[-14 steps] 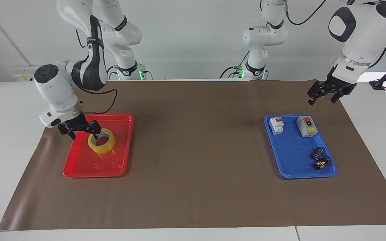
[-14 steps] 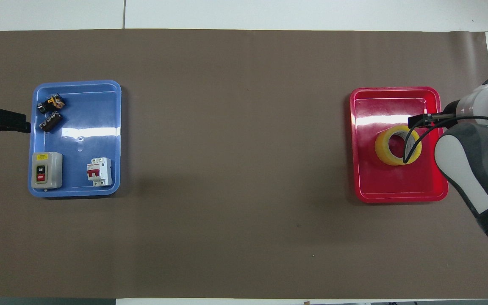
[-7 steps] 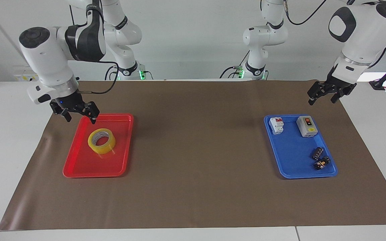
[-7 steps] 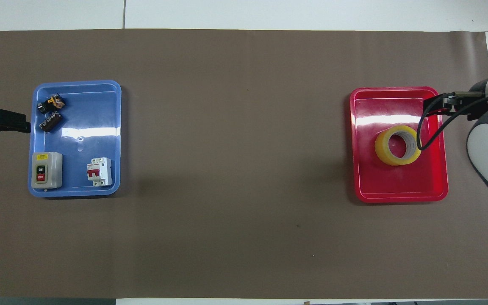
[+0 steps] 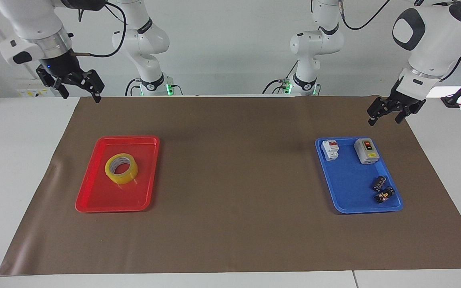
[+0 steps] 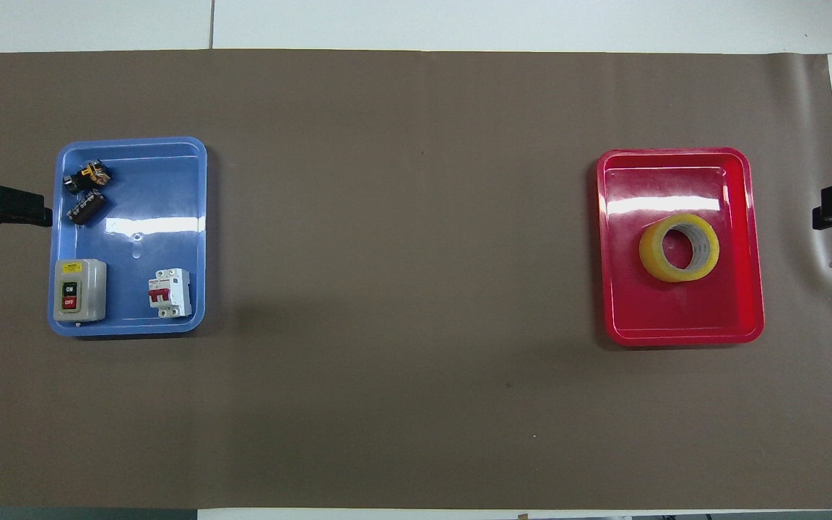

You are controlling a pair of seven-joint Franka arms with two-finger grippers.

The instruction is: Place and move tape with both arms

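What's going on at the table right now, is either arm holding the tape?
Neither. The tape lies flat in the red tray at the right arm's end. The right gripper is open and empty, raised beside the mat's edge. The left gripper waits open, above the mat near the blue tray.

Two glossy white jointed arms with dark grey joint caps, each ending in a black gripper: right gripper [image 5: 79, 90], left gripper [image 5: 388, 113]. Black cables loop alongside. Green lights, possibly indicators, glow at both bases.

Yellow tape [image 5: 121, 168], red tray [image 5: 94, 196], blue tray [image 5: 350, 200].
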